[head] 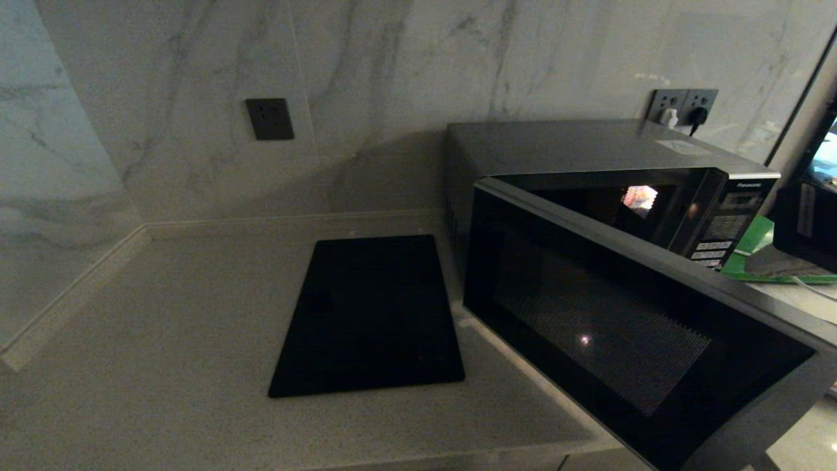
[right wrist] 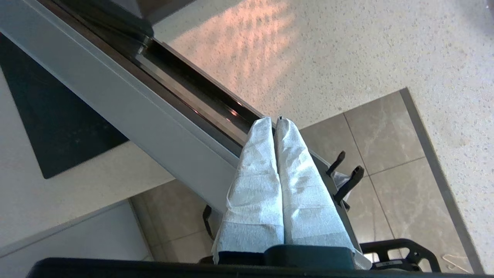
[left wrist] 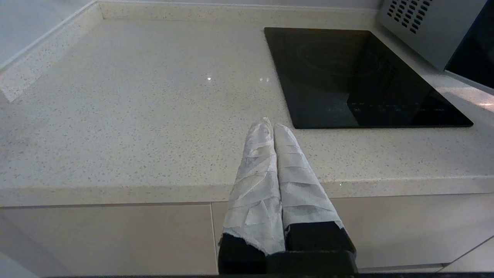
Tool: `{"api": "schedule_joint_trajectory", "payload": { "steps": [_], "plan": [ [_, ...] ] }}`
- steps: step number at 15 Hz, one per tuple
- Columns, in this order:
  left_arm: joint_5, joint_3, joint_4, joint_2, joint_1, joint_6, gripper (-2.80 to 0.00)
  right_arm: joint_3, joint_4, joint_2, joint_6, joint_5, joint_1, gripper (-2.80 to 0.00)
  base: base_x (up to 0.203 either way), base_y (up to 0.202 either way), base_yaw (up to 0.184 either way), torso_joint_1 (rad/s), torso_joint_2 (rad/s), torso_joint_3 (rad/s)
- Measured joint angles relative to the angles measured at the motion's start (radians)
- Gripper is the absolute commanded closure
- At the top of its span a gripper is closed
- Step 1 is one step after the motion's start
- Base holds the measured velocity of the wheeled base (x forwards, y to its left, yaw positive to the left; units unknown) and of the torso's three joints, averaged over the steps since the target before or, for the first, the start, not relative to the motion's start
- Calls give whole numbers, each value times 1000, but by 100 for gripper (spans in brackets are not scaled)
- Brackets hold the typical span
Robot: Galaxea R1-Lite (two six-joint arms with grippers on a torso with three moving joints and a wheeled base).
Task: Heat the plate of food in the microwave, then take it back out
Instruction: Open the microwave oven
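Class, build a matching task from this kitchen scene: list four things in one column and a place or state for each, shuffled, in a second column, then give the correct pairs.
Column 1
1. microwave door
2. black panel
3. right gripper
4. green board

Column 2
A. flat on the counter, to the microwave's left
B. fingers together at the door's edge
C. swung open
D. past the microwave's button side

Pairs: 1-C, 2-A, 3-B, 4-D
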Motion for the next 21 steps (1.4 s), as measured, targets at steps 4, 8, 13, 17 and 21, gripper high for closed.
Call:
{"api": "schedule_joint_trajectory", "payload": {
  "steps": [4, 8, 13, 17, 21],
  "plan": [
    [0, 0, 0, 0, 0, 0, 0, 32, 0, -2, 0, 16, 12, 0, 0, 0, 0, 0, 0, 0],
    [0, 0, 0, 0, 0, 0, 0, 62, 0, -19, -2, 52, 52, 0, 0, 0, 0, 0, 0, 0],
    [0, 0, 0, 0, 0, 0, 0, 83, 1, -51, -4, 131, 99, 0, 0, 0, 0, 0, 0, 0],
    [0, 0, 0, 0, 0, 0, 0, 94, 3, -63, -5, 187, 136, 0, 0, 0, 0, 0, 0, 0],
    [0, 0, 0, 0, 0, 0, 0, 111, 3, -60, -5, 206, 205, 0, 0, 0, 0, 0, 0, 0]
  ]
}}
